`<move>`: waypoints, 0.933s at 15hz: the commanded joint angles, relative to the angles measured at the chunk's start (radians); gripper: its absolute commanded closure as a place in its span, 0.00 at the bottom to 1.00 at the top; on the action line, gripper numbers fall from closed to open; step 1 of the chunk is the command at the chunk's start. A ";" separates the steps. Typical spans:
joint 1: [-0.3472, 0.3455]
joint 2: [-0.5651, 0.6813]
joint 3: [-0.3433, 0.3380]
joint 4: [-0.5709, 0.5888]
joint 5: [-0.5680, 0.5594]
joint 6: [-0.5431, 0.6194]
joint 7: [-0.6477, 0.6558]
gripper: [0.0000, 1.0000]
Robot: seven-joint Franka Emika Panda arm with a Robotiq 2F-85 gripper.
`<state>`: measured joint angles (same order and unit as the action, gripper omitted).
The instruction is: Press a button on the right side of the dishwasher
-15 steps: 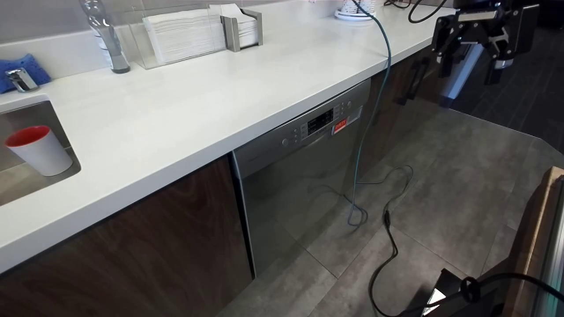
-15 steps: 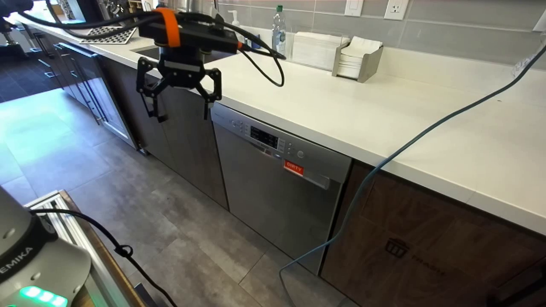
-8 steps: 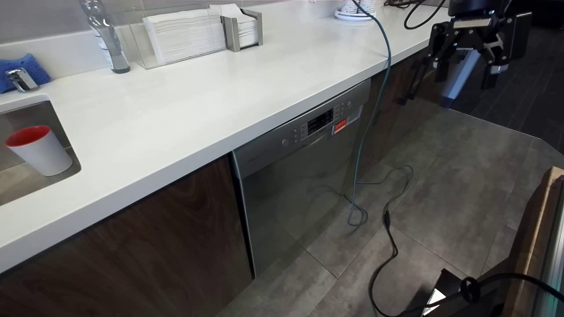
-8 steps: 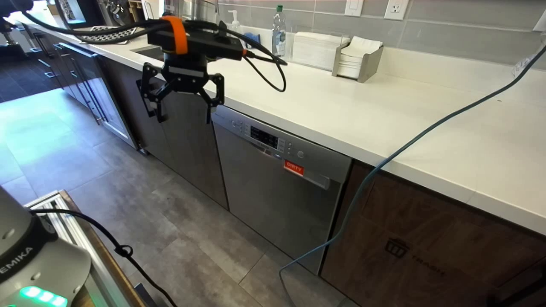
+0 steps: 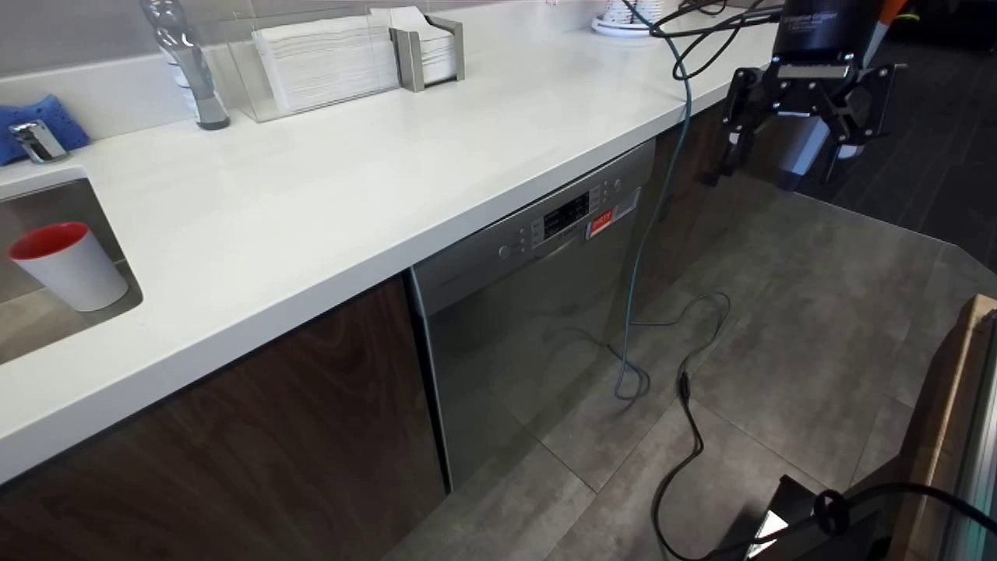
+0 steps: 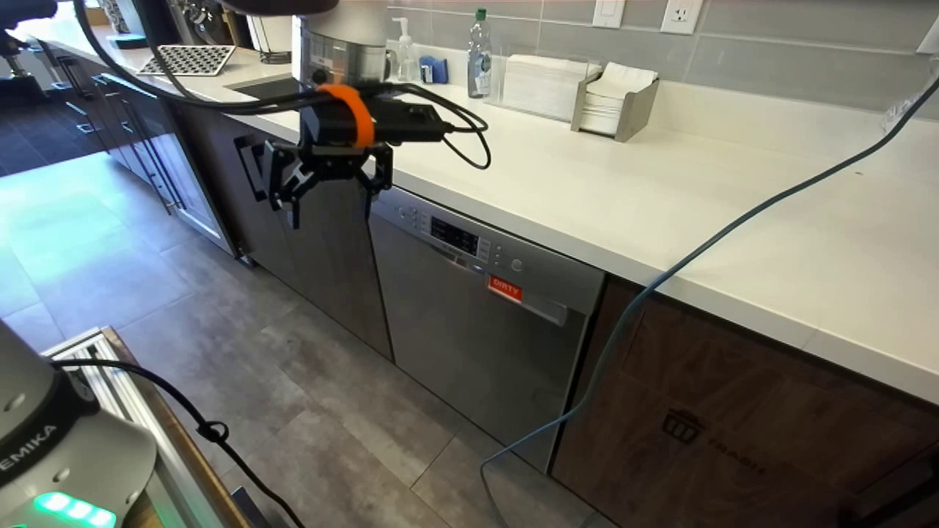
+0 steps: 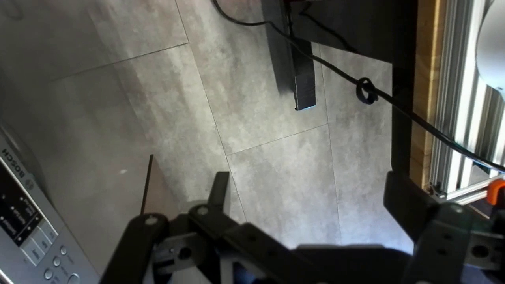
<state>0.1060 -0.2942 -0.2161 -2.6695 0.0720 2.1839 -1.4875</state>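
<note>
The dishwasher (image 5: 514,351) has a brushed-steel front with a control strip and dark display. It also shows in an exterior view (image 6: 477,345), shut, with a red DIRTY sticker (image 6: 505,288). The right-side buttons are a round button (image 6: 516,265) and small ones beside it. In the wrist view the control strip (image 7: 51,221) is at the lower left, upside down, showing the display, the BOSCH name and left-side buttons; the right-side buttons are out of view there. My gripper (image 6: 330,209) is open and empty, in the air in front of the dishwasher, apart from it. It also shows in an exterior view (image 5: 777,165).
The white countertop (image 6: 587,191) overhangs the dishwasher. A blue-green cable (image 6: 623,323) hangs over the dishwasher's right end. Dark wooden cabinets (image 6: 697,381) stand beside it. Napkin holders (image 6: 616,103) and a bottle (image 6: 480,55) are on the counter. A black cable (image 7: 339,71) crosses the wrist view.
My gripper has moved lower and closer to the counter, with a slight turn, going left in an exterior view. Its cables swung along. It stays open. The dishwasher has not changed.
</note>
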 commanded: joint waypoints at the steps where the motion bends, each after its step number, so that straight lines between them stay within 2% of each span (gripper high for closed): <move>1: -0.014 0.045 -0.004 -0.027 0.061 0.099 -0.180 0.00; 5: -0.020 0.117 -0.007 -0.042 0.156 0.242 -0.302 0.00; 11: -0.025 0.219 -0.004 -0.035 0.441 0.426 -0.557 0.00; 14: -0.035 0.274 0.013 -0.013 0.587 0.470 -0.692 0.00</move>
<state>0.0896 -0.0866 -0.2260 -2.7157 0.5288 2.6112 -2.0475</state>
